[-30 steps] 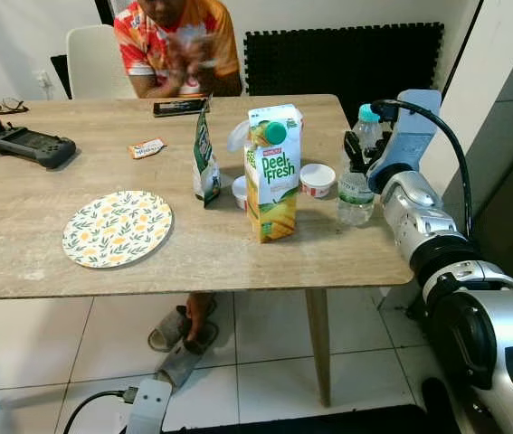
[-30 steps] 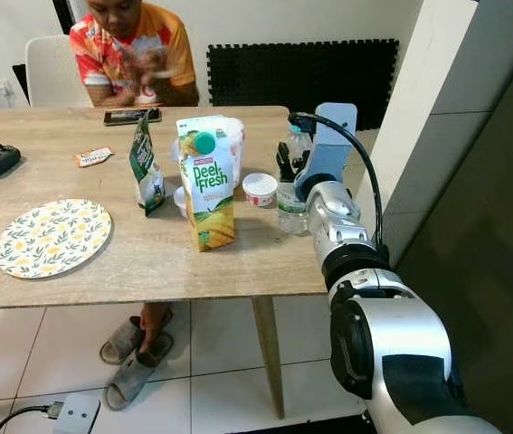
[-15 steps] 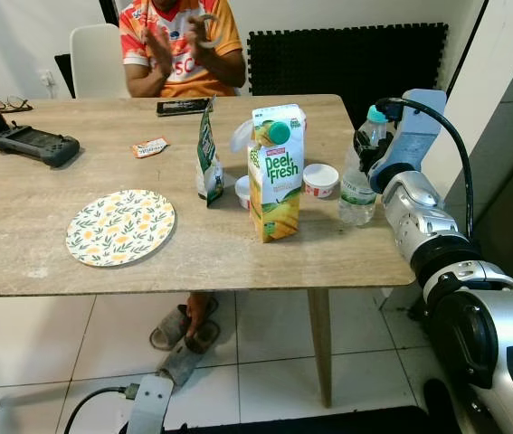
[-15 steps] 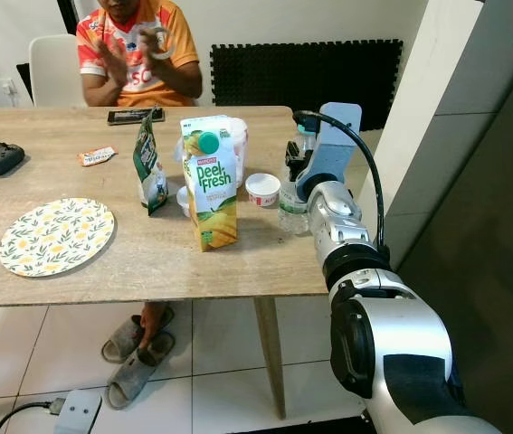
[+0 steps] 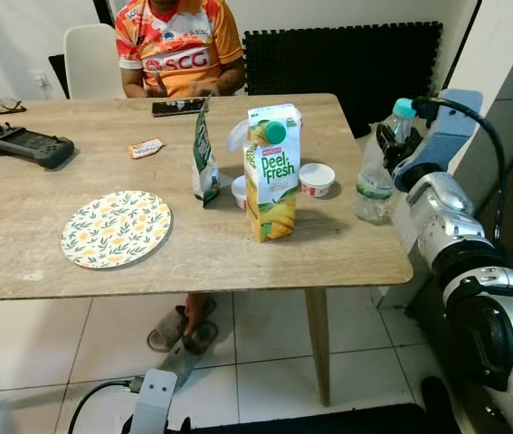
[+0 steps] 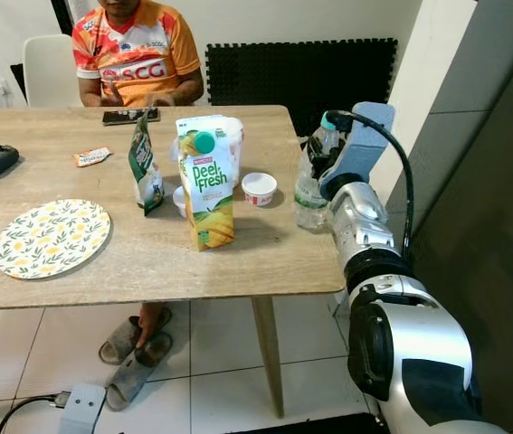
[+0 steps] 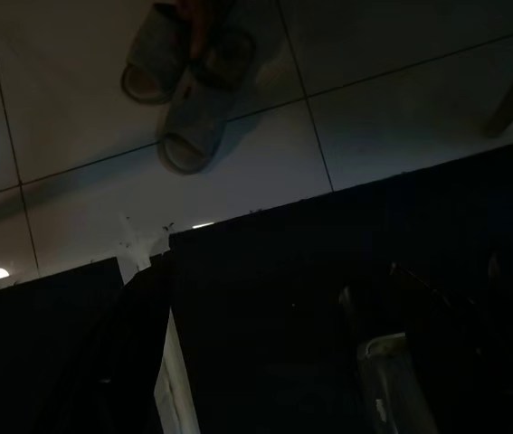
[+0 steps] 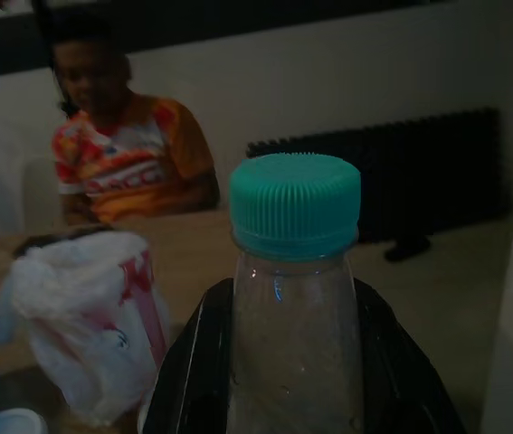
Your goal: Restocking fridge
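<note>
Far left on the table (image 5: 21,262): a black controller (image 5: 21,147), then a flowered plate (image 5: 116,228) lying flat. Behind, a seated person (image 5: 176,45) in an orange shirt, a phone (image 5: 179,108) on the wood just before them. Moving across: a small wrapper (image 5: 147,147), a dark green pouch (image 5: 204,158) standing upright, the Peel Fresh juice carton (image 5: 272,172) upright with its green cap, a small white tub (image 5: 317,179) just beside it.

Now the action, at the table's right edge: a clear water bottle (image 5: 378,167) with a teal cap, long axis near vertical, tipped slightly, base apparently at or barely above the wood, hard to say which. Right gripper (image 5: 392,149) clamped on the bottle's upper body, black fingers (image 8: 193,380) hugging both sides just below the neck, cap poking up between them. Bottle sits straight ahead in the grasp.

Left gripper: dim view over floor tiles and a pair of slippers (image 7: 188,90), arm hanging idle, fingers impossible to judge.
</note>
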You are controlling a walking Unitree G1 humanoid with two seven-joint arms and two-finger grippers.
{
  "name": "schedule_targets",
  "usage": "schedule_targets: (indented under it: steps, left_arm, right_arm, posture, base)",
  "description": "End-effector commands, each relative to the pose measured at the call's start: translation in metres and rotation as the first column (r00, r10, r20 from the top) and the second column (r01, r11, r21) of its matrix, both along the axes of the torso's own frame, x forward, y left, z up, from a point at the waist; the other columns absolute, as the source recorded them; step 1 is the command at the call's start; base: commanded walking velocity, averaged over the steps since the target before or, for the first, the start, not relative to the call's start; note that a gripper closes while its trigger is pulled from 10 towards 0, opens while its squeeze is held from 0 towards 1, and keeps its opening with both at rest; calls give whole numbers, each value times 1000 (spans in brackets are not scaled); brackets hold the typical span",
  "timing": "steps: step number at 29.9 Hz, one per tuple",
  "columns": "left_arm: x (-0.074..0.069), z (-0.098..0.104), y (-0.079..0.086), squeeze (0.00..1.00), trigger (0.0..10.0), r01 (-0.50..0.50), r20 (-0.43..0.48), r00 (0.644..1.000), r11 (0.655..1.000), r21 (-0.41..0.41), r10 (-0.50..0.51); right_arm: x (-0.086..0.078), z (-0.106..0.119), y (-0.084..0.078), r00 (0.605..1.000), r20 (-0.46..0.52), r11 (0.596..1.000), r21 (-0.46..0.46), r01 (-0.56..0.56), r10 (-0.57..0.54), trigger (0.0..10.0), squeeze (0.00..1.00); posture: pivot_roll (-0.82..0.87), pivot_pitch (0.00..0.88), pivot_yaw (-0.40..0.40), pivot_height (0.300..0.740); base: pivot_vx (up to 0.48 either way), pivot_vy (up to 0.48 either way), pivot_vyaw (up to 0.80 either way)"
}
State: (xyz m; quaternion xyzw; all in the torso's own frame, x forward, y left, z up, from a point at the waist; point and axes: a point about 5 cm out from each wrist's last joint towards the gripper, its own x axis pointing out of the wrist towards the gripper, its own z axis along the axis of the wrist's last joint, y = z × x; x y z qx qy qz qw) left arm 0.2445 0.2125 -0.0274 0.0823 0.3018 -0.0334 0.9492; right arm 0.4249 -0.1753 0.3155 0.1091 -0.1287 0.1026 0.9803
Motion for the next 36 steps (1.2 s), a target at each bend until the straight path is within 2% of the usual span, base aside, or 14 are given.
schedule_targets:
  steps: [1,7,14,15,17,21,23,24,26,27,30,31,34,36]
  left_arm:
    - [-9,-9,-2,0,10000,-7,-43,999,1000,-4,7]
    - [-9,-9,0,0,10000,-12,-45,999,1000,-1,12]
    - [-9,-9,1,0,10000,-11,-45,999,1000,2,11]
    - [-11,-11,0,0,10000,0,-50,999,1000,5,0]
    - [-11,-11,0,0,10000,0,-50,999,1000,5,0]
    - [-10,-10,-1,0,10000,13,-45,999,1000,8,-12]
    - [-9,-9,0,0,10000,10,-41,999,1000,12,-10]
    - [-9,-9,0,0,10000,10,-41,999,1000,12,-10]
    - [-5,-7,-2,0,10000,16,-34,999,1000,11,-16]
    - [-5,-7,-2,0,10000,16,-34,999,1000,11,-16]
    - [-3,-7,-4,0,10000,23,-30,999,1000,9,-23]
    - [-3,-7,-4,0,10000,23,-30,999,1000,9,-23]
    - [-2,-7,-5,0,10000,27,-31,999,1000,7,-27]
    - [-2,-7,-6,0,10000,30,-32,999,1000,6,-30]
  right_arm:
    - [-3,1,-4,996,-1,996,5,-92,92,0,0]
    - [-9,-3,-3,960,-48,960,-23,-279,277,0,0]
    - [-29,1,4,850,-63,848,-59,-526,523,0,0]
    - [-46,0,8,767,-58,766,-47,-642,639,0,0]
    - [-46,0,8,767,-58,766,-47,-642,639,0,0]
    - [-66,3,14,653,-42,652,-43,-757,756,0,0]
    - [-81,4,19,567,-11,567,-20,-824,824,0,0]
    - [-81,4,19,567,-11,567,-20,-824,824,0,0]
    - [-97,-2,24,461,-14,461,-8,-887,887,0,0]
    - [-97,-2,24,461,-14,461,-8,-887,887,0,0]
    - [-116,-19,30,334,-33,335,51,-941,942,0,0]
    - [-116,-19,30,334,-33,335,51,-941,942,0,0]
    - [-138,-45,40,214,-40,218,127,-968,976,0,0]
    - [-144,-63,45,188,-75,198,154,-968,979,0,0]
  posture:
    - [40,212,10,740]
    - [37,216,11,740]
    - [35,207,2,740]
    - [28,192,-7,740]
    - [28,192,-7,740]
    - [13,165,-11,740]
    - [17,146,-15,740]
    - [17,146,-15,740]
    - [26,149,-20,740]
    - [26,149,-20,740]
    - [21,145,-11,740]
    - [21,145,-11,740]
    - [14,147,4,740]
    - [14,147,4,740]
  base:
    - [0,0,0]
    - [0,0,0]
    - [0,0,0]
    - [0,0,0]
    - [0,0,0]
    - [0,0,0]
    - [0,0,0]
    - [0,0,0]
    - [0,0,0]
    - [0,0,0]
    - [0,0,0]
    - [0,0,0]
    - [0,0,0]
    - [0,0,0]
